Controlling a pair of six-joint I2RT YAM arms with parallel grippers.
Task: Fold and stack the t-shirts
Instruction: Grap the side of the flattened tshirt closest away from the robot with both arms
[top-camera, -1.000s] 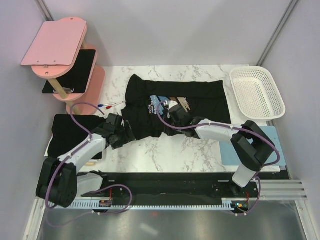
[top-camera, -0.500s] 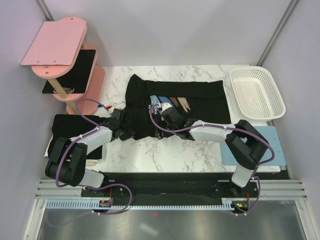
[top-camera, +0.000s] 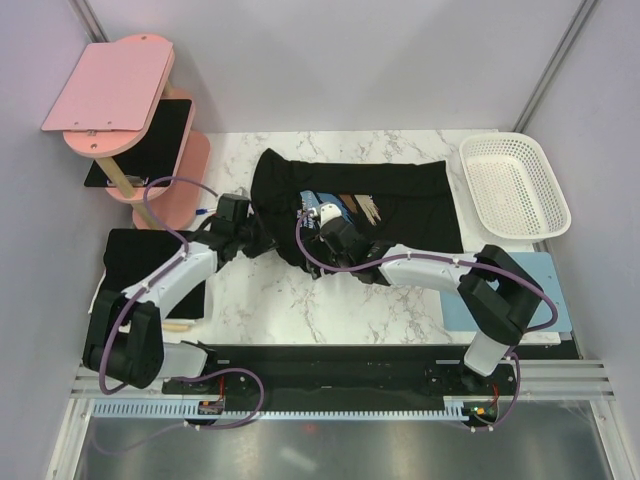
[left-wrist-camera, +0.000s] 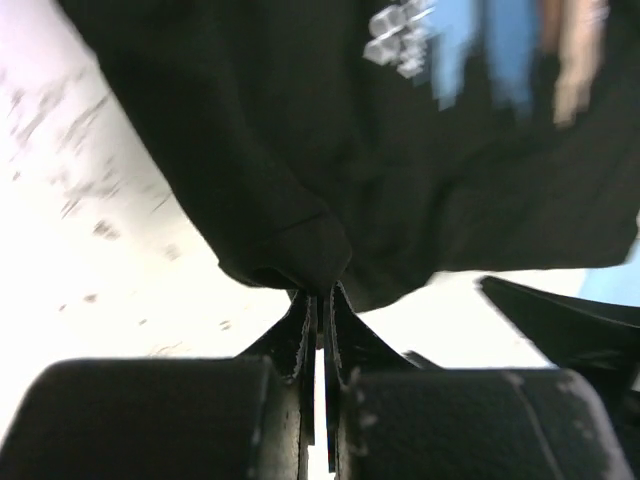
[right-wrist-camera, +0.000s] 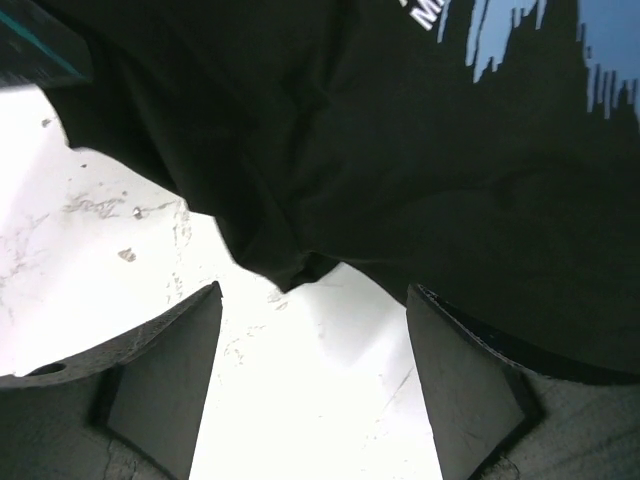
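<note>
Though illegible, white text on t-shirt

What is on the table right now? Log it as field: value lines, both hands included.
printed shirt: lying on the table, print up
left hand: shut, pinching that shirt's edge
right hand: open over the shirt's near edge, holding nothing
second shirt: black, at the table's left edge
basket: white, far right corner
</note>
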